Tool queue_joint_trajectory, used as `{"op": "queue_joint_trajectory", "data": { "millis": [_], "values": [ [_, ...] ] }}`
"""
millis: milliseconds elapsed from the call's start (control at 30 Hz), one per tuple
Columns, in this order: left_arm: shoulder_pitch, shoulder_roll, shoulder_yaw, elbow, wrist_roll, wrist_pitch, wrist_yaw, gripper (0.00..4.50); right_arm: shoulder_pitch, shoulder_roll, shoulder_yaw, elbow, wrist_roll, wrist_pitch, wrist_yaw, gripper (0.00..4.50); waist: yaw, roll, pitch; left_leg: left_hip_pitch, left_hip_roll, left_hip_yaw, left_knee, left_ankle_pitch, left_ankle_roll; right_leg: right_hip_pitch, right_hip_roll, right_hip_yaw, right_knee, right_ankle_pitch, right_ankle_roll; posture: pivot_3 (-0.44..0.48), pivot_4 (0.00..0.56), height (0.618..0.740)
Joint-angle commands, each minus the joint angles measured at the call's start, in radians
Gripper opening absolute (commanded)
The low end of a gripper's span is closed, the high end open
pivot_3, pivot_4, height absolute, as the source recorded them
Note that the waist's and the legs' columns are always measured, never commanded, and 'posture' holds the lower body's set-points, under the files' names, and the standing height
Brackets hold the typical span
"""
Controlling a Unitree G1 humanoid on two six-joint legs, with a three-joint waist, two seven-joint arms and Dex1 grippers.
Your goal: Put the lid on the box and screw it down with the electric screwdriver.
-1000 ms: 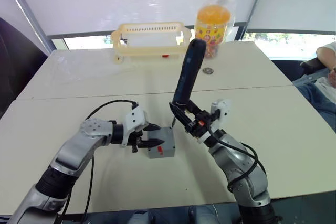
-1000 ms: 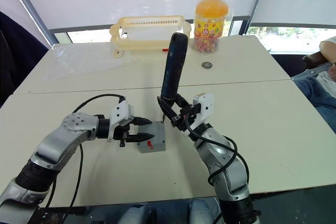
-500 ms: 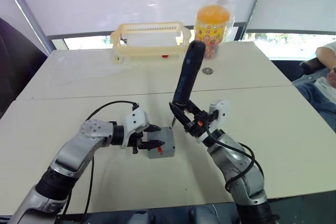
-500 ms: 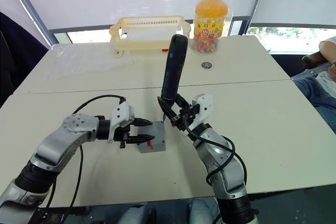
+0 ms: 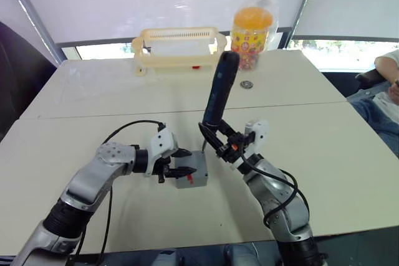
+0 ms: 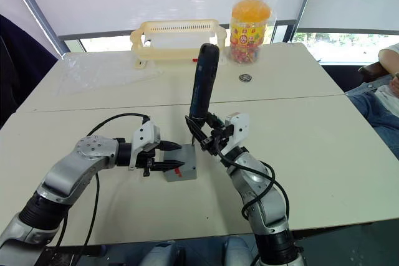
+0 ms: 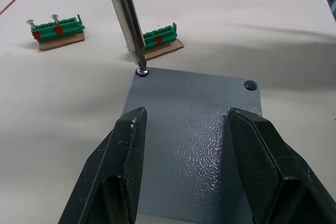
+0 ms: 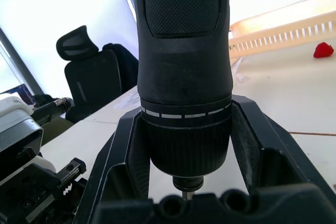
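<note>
The grey box (image 5: pixel 194 177) stands on the near table with the flat grey lid (image 7: pixel 194 145) on top of it. My left gripper (image 7: pixel 187 114) reaches in from the left and hangs part open just over the lid. Held almost upright over the box, the black electric screwdriver (image 5: pixel 218 91) has my right gripper (image 5: pixel 216 138) shut on its lower end. Its metal bit (image 7: pixel 126 19) rests on a screw (image 7: pixel 142 71) at one far corner of the lid. The near right corner hole has no screw in it.
Two green screw holders (image 7: pixel 55 26) (image 7: pixel 157 38) lie on the table just beyond the box. On the far table stand a yellow basket (image 5: pixel 177 48), a jar of sweets (image 5: pixel 252 26) and a small round metal piece (image 5: pixel 247 84). A person (image 5: pixel 386 91) sits at the right edge.
The screwdriver and my right gripper have shifted slightly left, and the tool stands a little more upright. Its bit stays at the lid's corner. My left gripper and the box have not moved.
</note>
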Motion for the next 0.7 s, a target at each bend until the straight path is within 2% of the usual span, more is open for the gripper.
{"op": "queue_joint_trajectory", "data": {
  "millis": [33, 700],
  "values": [
    [0.016, 0.006, -0.013, -0.014, 0.013, 0.012, 0.002, 2.47, -0.013, 0.003, 0.019, -0.010, -0.028, -0.052, 0.011, 1.75, 0.000, 0.000, 0.000, 0.000, 0.000, 0.000, 0.000, 0.000, 0.000, 0.000, 0.000, 0.000, 0.000, 0.000, 0.000, 0.000, 0.150, 0.740],
    [0.036, 0.021, -0.022, -0.014, 0.024, 0.004, -0.006, 2.47, 0.016, -0.072, 0.103, 0.071, -0.204, -0.164, 0.050, 1.75, -0.001, -0.001, -0.003, 0.002, 0.000, 0.000, 0.000, 0.000, 0.000, 0.002, 0.000, 0.000, 0.000, 0.000, 0.000, 0.000, 0.150, 0.740]
  ]
}}
